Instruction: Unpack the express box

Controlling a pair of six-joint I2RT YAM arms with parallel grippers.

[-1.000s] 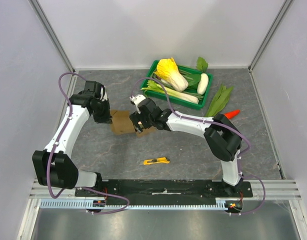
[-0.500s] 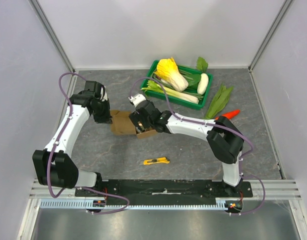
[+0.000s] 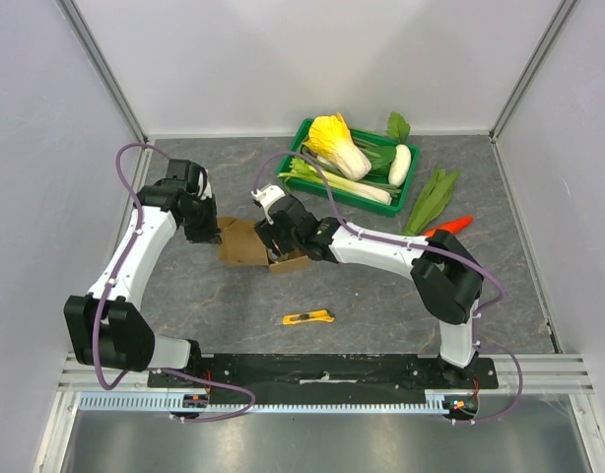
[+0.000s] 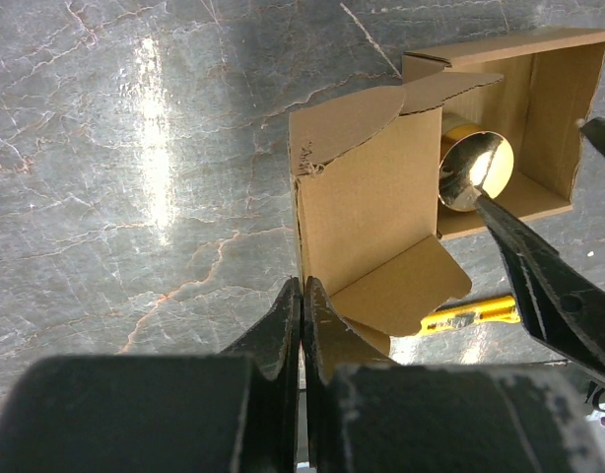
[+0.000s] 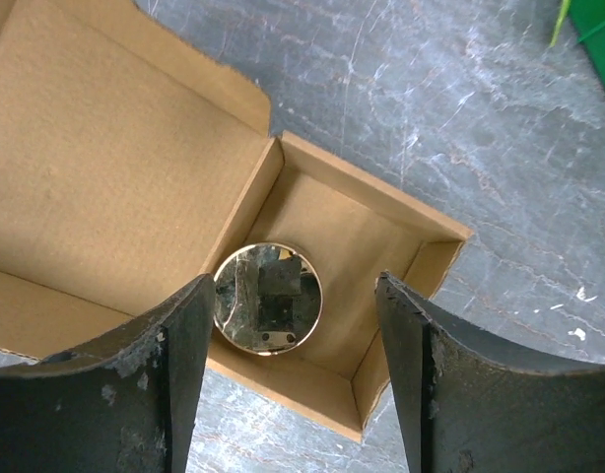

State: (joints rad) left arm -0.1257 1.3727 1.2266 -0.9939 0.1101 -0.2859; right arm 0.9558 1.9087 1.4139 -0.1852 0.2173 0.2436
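Note:
The express box (image 3: 288, 262) is a small brown cardboard mailer lying open at mid table, its lid flap (image 3: 240, 242) folded out to the left. My left gripper (image 3: 211, 235) is shut on the flap's left edge, and the left wrist view shows its closed tips (image 4: 302, 292) at the flap (image 4: 367, 197). My right gripper (image 3: 275, 239) is open and hovers just above the open box (image 5: 391, 246), its fingers (image 5: 179, 374) straddling it. A shiny metal cylinder (image 5: 268, 299) lies inside against the hinge-side wall and also shows in the left wrist view (image 4: 473, 169).
A yellow utility knife (image 3: 308, 317) lies on the table in front of the box. A green crate (image 3: 413, 169) with cabbage and greens stands at the back right. Loose leaves (image 3: 433, 197) and a carrot (image 3: 457, 225) lie to its right.
My right gripper has risen slightly over the open box. My left gripper has stayed where it was, holding the flap.

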